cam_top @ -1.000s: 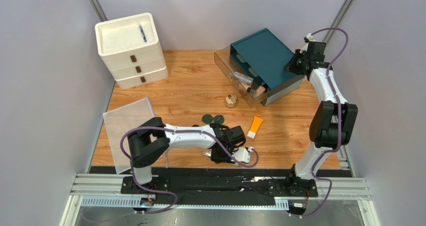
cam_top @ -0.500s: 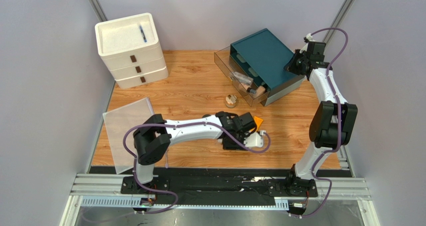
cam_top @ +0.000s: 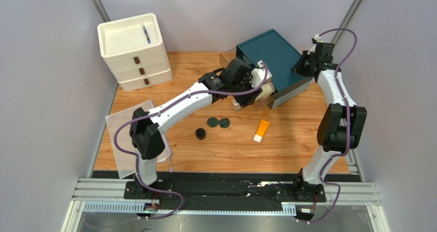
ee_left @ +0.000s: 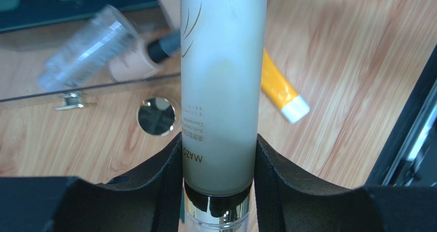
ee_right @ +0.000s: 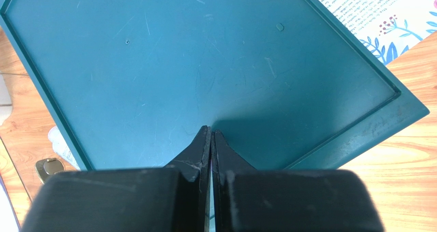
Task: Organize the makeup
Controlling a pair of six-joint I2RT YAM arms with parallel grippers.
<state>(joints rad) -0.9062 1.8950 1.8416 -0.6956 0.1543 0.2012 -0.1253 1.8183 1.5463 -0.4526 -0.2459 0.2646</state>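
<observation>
My left gripper (cam_top: 256,87) is shut on the cream pump bottle (ee_left: 220,88) and holds it over the front of the clear drawer (cam_top: 241,81). A clear bottle (ee_left: 87,52) and a beige bottle (ee_left: 133,63) lie in that drawer. The gold-lidded jar (ee_left: 157,116) stands on the table just in front of it. The orange tube (cam_top: 262,130), two dark green compacts (cam_top: 218,122) and the black jar (cam_top: 200,134) lie on the wood. My right gripper (ee_right: 211,133) is shut and empty, its tips at the teal organizer top (ee_right: 205,63).
The teal organizer (cam_top: 272,55) stands at the back right. A white drawer unit (cam_top: 134,50) with a blue pen (cam_top: 146,34) on top stands at the back left. A clear flat sheet (cam_top: 131,124) lies at the front left.
My left arm carried the cream bottle from the table's near middle up and back to the clear drawer. The black jar and green compacts are uncovered. The right arm has not moved.
</observation>
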